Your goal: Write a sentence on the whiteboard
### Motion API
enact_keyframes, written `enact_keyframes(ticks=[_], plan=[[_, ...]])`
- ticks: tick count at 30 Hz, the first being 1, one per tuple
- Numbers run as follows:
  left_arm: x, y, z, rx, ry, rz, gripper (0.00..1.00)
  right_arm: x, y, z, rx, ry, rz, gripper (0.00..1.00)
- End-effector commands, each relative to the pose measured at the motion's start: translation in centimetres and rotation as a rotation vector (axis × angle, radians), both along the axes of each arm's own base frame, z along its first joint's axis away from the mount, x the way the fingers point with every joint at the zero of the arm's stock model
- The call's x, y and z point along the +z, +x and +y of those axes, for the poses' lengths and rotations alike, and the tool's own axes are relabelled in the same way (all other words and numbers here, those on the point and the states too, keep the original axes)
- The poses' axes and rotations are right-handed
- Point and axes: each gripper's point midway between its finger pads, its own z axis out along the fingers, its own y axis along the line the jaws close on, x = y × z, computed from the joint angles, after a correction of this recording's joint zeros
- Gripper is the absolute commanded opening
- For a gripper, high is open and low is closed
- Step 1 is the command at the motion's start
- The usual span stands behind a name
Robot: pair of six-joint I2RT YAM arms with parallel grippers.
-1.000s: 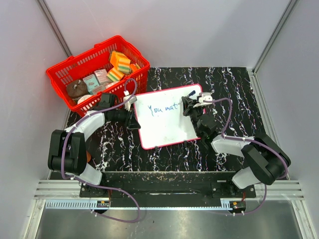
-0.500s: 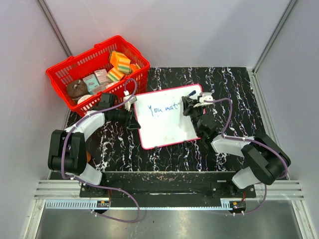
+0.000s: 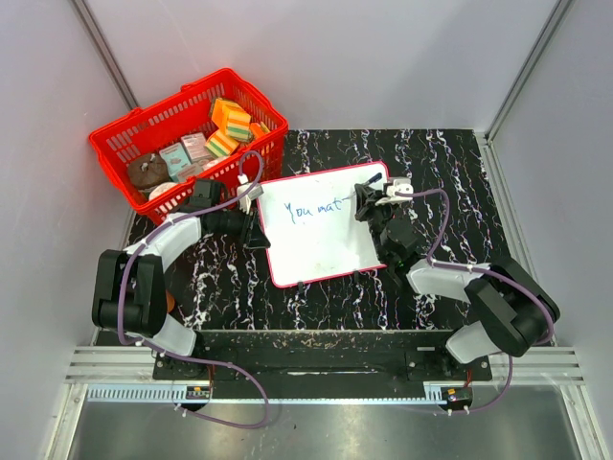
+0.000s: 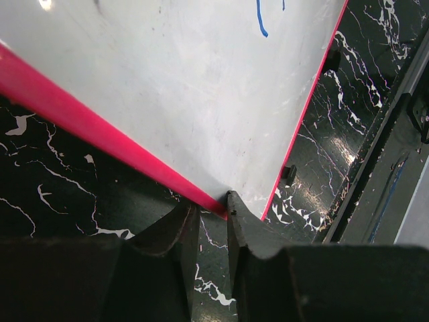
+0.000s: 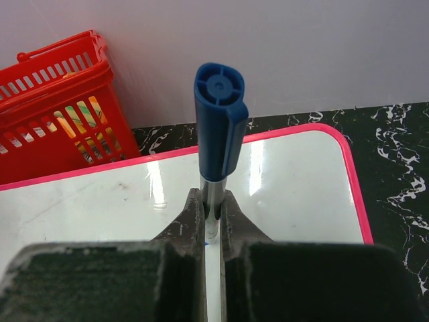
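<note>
Top external view: the whiteboard (image 3: 326, 251) is seen propped at a slant on the black marbled bench (image 3: 450, 168), between the two arms. Its long axis runs left to right, slightly skewed, and its far left corner is close to a red basket (image 3: 124, 144). The sentence (image 3: 314, 208) is written in blue near the far edge and reads "You mat", unfinished. The right claw (image 3: 369, 203) is held just to the right of the last letter, over the board's right part.

In the right wrist view that claw is shown closed tightly on a blue marker (image 5: 220, 127), held upright with its capped end up. The writing tip is hidden between the fingers, so contact with the board cannot be confirmed.

In the left wrist view the left claw (image 4: 213, 213) is seen clamped on the board's red rim at its left edge, and the board is judged to be steadied against sliding.

The coming strokes are judged to turn on one relation. Blank surface lies to the right of the marker along the writing line, but only a short stretch is left before the right rim. A wider blank area lies nearer the arms. The right arm is the nearer to that spot.
</note>
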Motion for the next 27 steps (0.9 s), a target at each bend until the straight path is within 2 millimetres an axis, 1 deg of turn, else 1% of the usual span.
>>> enact_keyframes(ticks=[1, 4, 8, 17, 27], plan=[[2.0, 1.3, -0.4, -0.034, 0.001, -0.146, 0.0, 0.9, -0.2, -1.1, -0.026, 0.009, -0.028, 0.0], [2.0, 1.2, -0.3, -0.033, 0.003, -0.146, 0.0, 1.7, -0.7, -0.7, 0.012, 0.021, -0.054, 0.0], [2.0, 1.2, -0.4, -0.033, 0.001, -0.145, 0.0, 2.6, -1.1, -0.6, 0.027, 0.033, -0.084, 0.0], [1.8, 1.2, -0.3, -0.034, 0.002, -0.141, 0.0, 3.7, -0.7, -0.4, 0.027, 0.036, -0.11, 0.0], [2.0, 1.2, -0.4, -0.035, 0.0, -0.148, 0.0, 4.1, 0.0, 0.2, 0.026, 0.03, -0.116, 0.0]])
